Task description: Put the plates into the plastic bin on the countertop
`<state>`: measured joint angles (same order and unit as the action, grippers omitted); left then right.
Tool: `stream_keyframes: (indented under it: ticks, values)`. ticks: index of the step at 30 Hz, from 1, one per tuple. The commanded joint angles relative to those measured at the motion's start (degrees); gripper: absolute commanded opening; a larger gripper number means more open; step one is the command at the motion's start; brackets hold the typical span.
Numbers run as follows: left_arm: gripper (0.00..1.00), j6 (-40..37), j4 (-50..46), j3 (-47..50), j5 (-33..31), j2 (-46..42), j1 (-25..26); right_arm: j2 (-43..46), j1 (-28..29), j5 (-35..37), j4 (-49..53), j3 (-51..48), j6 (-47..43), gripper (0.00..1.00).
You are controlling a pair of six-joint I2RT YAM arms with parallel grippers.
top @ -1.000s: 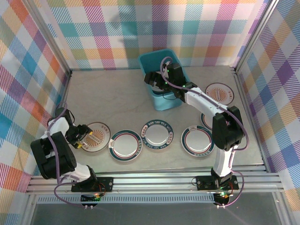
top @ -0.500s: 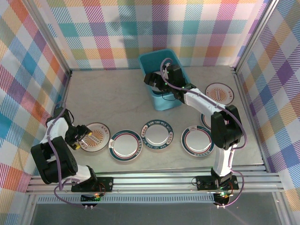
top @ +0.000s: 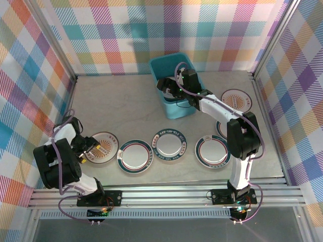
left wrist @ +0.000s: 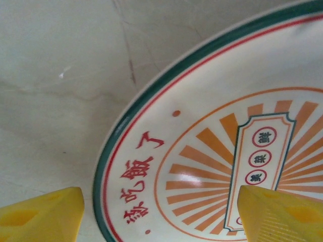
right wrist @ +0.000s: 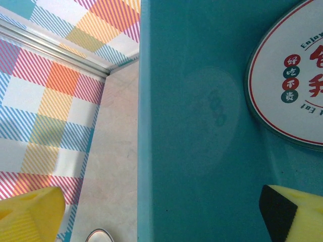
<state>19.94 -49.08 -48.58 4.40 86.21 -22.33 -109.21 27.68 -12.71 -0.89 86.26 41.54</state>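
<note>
A: Left gripper (top: 91, 146)?
B: Jaws wide, nothing held. Low over the sunburst plate (top: 105, 147) at the countertop's (top: 116, 101) left. Wrist view: one yellow finger (left wrist: 43, 217) off the rim, the other over the orange centre.
A: Right gripper (top: 164, 84)?
B: Wide too, empty. It straddles the plastic bin (top: 164, 64) wall, one finger outside, one inside.
A: Plates?
B: Red-rimmed plate (right wrist: 292, 80) lies in the bin. On the countertop: teal-rimmed plate (top: 134, 156), dark-rimmed plate (top: 170, 144), red-and-teal plate (top: 213, 152), second sunburst plate (top: 237, 100) far right.

White plates (top: 133, 156) lie flat on the countertop (top: 116, 106); one sits inside the teal plastic bin (top: 162, 64).
</note>
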Motion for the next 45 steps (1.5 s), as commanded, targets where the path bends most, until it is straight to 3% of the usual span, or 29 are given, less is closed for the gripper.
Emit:
stream_keyframes:
  ticks: [1, 13, 27, 38, 45]
  values:
    - [0.79, 1.2, 1.0, 0.7, 0.1, 0.9, 1.0, -1.3, -0.4, -1.0, -0.8, 1.1, 0.5, 0.99]
    - [0.78, 1.3, 5.5, 1.8, 5.9, -2.6, 1.6, -2.5, -0.7, -1.2, -0.8, 1.8, 1.6, 0.99]
    - [0.76, 0.4, 9.3, -0.7, 13.8, 2.0, 2.6, -3.5, -0.7, -1.5, -2.8, 1.2, 2.8, 0.99]
    - [0.7, 0.3, 10.2, 0.7, 10.8, 3.3, 3.9, -3.5, -0.8, -1.7, -1.6, 2.5, 2.4, 0.99]
    - [0.56, 0.5, 12.1, 2.6, 10.7, 2.9, 3.9, -2.7, -0.8, -1.6, -1.2, 1.9, 2.6, 1.0]
